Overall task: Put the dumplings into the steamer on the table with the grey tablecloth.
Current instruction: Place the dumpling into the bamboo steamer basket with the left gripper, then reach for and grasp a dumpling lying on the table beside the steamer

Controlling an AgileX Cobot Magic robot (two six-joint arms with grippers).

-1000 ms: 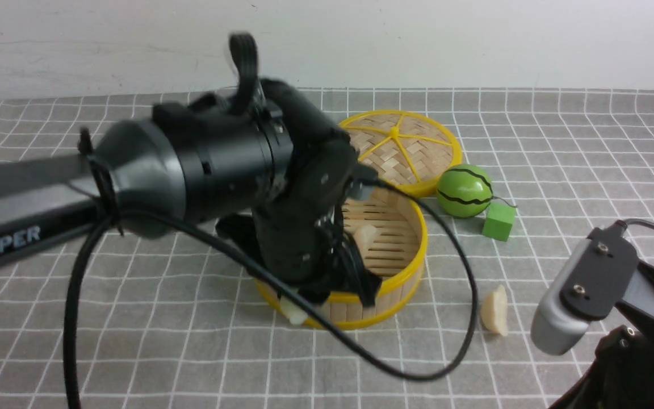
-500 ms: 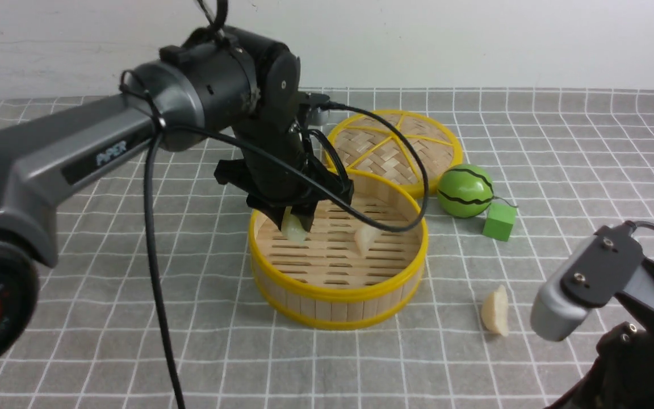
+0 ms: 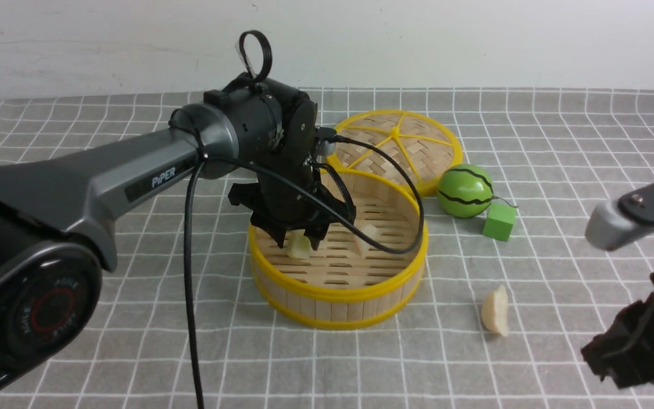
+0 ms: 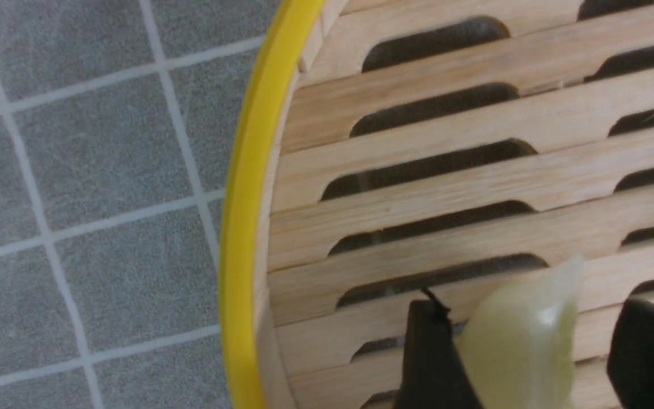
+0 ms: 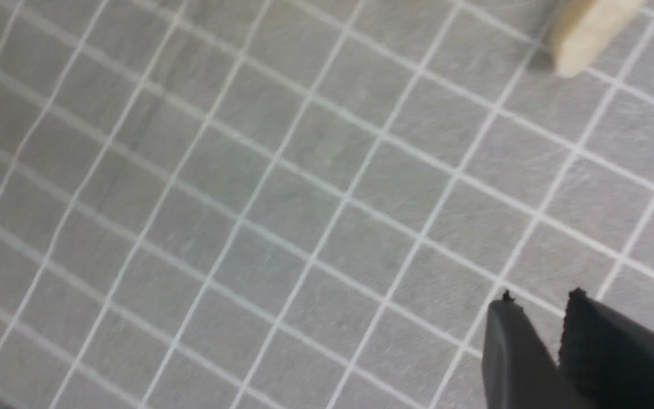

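The steamer [image 3: 338, 294], a round bamboo basket with slatted walls, a slatted floor and yellow rims, sits upright on the grey tablecloth [image 3: 151, 341] that covers the tabletop. Two dumplings are inside it. The pale, glossy first dumpling [image 3: 300, 247] is over the slats in the part toward the robot's left, between the jaws of the left gripper [image 3: 298, 244]. Those jaws stand wide: the left wrist view shows a gap between the dumpling and one finger, while its other side lies close to the opposite finger; whether it touches that one I cannot tell. The second dumpling [image 3: 367, 240] lies on the slatted floor farther to the robot's right, partly crossed in the front view by the left arm's looping black cable [image 3: 189, 295].

The third dumpling [image 3: 495, 311] is outside the basket, on the cloth to its right, well apart from the rim. The right gripper [image 5: 543, 307] has its jaws narrowly parted, with bare cloth showing between the tips and nothing held; it is off to the right of this dumpling.

Just behind the basket is the woven bamboo lid [image 3: 375, 165] with its yellow rim and spokes, face up; whether the two touch I cannot tell. Beside the lid, on the right, are a green ball with dark wavy stripes [image 3: 464, 191] and a small green block [image 3: 499, 222].
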